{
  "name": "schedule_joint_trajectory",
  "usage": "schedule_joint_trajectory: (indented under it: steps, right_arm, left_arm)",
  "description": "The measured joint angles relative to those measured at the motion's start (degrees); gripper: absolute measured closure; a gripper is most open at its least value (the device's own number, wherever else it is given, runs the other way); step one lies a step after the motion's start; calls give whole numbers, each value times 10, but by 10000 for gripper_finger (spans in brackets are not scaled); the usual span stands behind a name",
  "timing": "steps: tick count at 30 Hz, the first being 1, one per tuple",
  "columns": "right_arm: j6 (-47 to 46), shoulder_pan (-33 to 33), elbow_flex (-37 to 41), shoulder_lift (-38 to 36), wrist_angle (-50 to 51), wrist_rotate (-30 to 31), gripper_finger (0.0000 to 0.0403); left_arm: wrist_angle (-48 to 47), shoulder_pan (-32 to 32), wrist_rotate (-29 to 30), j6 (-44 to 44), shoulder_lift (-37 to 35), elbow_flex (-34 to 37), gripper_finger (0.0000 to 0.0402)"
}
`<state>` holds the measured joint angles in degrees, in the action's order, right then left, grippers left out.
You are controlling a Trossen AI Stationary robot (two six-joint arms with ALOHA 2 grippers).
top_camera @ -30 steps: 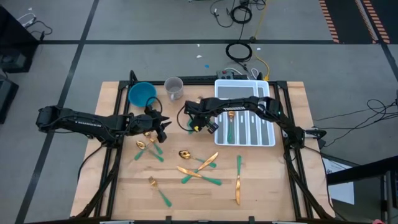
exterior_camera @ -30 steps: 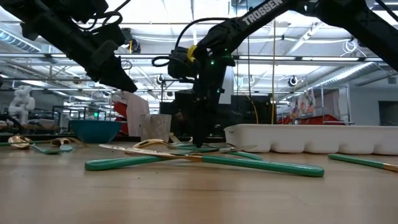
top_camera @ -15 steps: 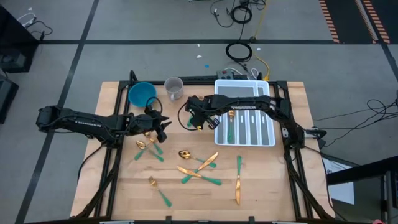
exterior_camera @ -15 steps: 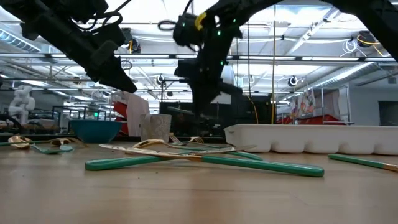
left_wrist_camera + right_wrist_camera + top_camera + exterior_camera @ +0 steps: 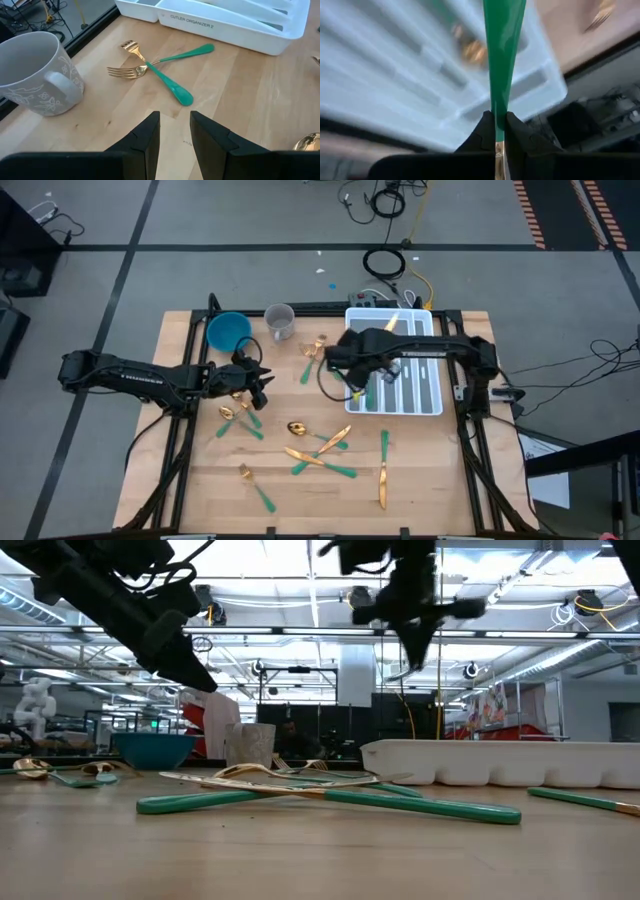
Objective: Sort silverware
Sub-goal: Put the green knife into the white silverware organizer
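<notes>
High view: right gripper (image 5: 362, 387) has swung from beside the grey cup (image 5: 279, 321) to over the white organizer (image 5: 432, 408), pinching a green-handled piece (image 5: 502, 55) for a slot. Left gripper (image 5: 174, 131), half-open, hovers near two crossed forks (image 5: 145, 70).

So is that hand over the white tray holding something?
Yes. The right hand is shut on a green-handled utensil, above the white organizer tray.

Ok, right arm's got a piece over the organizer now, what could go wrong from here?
The right gripper pinches the green-handled utensil only at one spot near its middle, so it may swing or slip before it is over a slot of the white organizer. The left gripper hovers open near the crossed forks, which could snag together when picked.
</notes>
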<state>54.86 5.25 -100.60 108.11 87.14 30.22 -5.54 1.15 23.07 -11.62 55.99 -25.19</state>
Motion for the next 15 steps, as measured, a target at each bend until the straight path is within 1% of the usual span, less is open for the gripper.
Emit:
schedule_joint_trajectory:
  steps: [3,7,9,12,15]
  right_arm:
    - [2,-13,1,-19,28,0,402]
    - [-2,-28,37,-52,28,-6,402]
    - [-14,-31,71,-69,28,-19,402]
    - [-40,-30,134,-105,22,-77,402]
    - [-38,-26,207,-150,-6,-80,402]
  left_arm:
    - [-1,0,0,0,0,0,287]
    - [-3,0,-3,-1,0,0,287]
    - [-6,0,-6,-1,0,0,287]
    - [-12,0,-7,0,0,0,287]
    - [-10,0,-7,0,0,0,287]
